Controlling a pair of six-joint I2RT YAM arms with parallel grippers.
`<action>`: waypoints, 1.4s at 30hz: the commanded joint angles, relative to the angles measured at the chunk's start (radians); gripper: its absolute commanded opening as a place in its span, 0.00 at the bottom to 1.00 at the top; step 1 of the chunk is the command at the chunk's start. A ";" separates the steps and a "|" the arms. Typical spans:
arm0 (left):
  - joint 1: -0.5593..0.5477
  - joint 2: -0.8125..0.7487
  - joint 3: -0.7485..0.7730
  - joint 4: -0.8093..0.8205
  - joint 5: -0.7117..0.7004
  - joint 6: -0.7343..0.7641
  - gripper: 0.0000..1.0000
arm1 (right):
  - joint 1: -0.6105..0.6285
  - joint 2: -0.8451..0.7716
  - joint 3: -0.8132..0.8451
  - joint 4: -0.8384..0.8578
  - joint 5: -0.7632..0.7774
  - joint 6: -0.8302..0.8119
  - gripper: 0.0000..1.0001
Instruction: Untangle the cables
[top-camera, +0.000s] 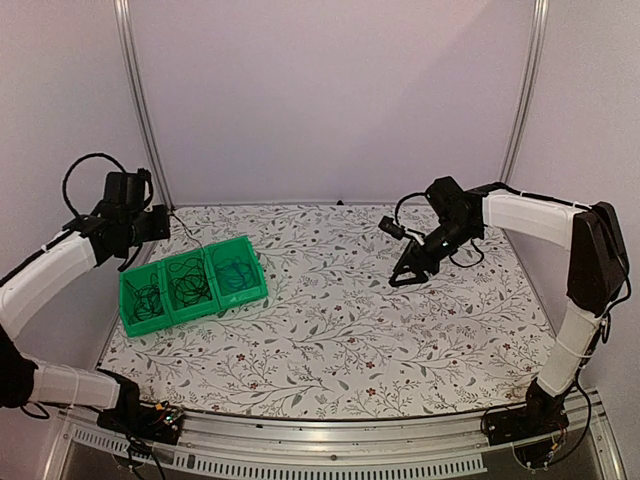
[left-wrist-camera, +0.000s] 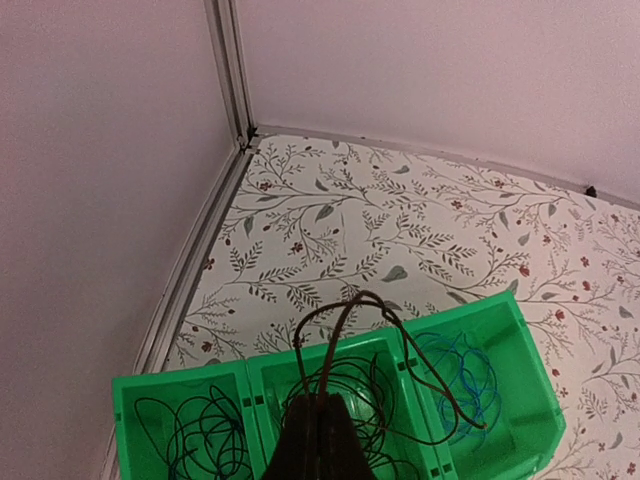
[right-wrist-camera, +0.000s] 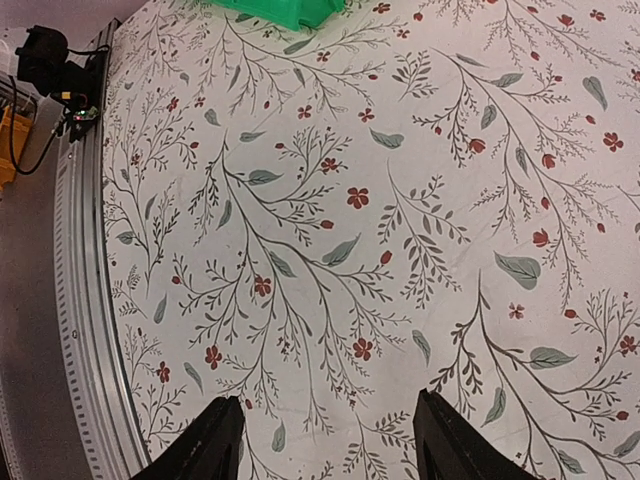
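A green three-compartment bin (top-camera: 196, 311) sits at the table's left. In the left wrist view the bin (left-wrist-camera: 537, 392) holds a black cable bundle (left-wrist-camera: 190, 435) in its left compartment, another black bundle (left-wrist-camera: 385, 385) in the middle, and a blue cable (left-wrist-camera: 468, 372) on the right. My left gripper (left-wrist-camera: 320, 425) is shut on a thin black cable (left-wrist-camera: 345, 315), held above the middle compartment; it loops upward and its loose end hangs over the blue compartment. It also shows in the top view (top-camera: 190, 236) to the right of my left gripper (top-camera: 158, 226). My right gripper (top-camera: 408, 270) is open and empty above the table's right centre.
The right wrist view shows my open right gripper (right-wrist-camera: 330, 450) over the bare floral tablecloth (right-wrist-camera: 400, 250), with a corner of the bin (right-wrist-camera: 285, 10) at the top and the table's metal front rail (right-wrist-camera: 85, 300) at the left. Walls and frame posts (top-camera: 140, 100) enclose the back.
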 joint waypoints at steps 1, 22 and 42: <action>0.011 0.074 -0.036 -0.050 0.005 -0.103 0.00 | 0.002 -0.028 -0.007 0.008 0.013 -0.003 0.63; 0.010 0.327 -0.055 -0.097 0.118 -0.162 0.00 | 0.002 -0.057 -0.017 0.012 0.049 -0.012 0.63; -0.044 0.160 0.328 -0.292 0.143 -0.062 0.65 | -0.130 -0.216 0.103 0.304 0.310 0.262 0.68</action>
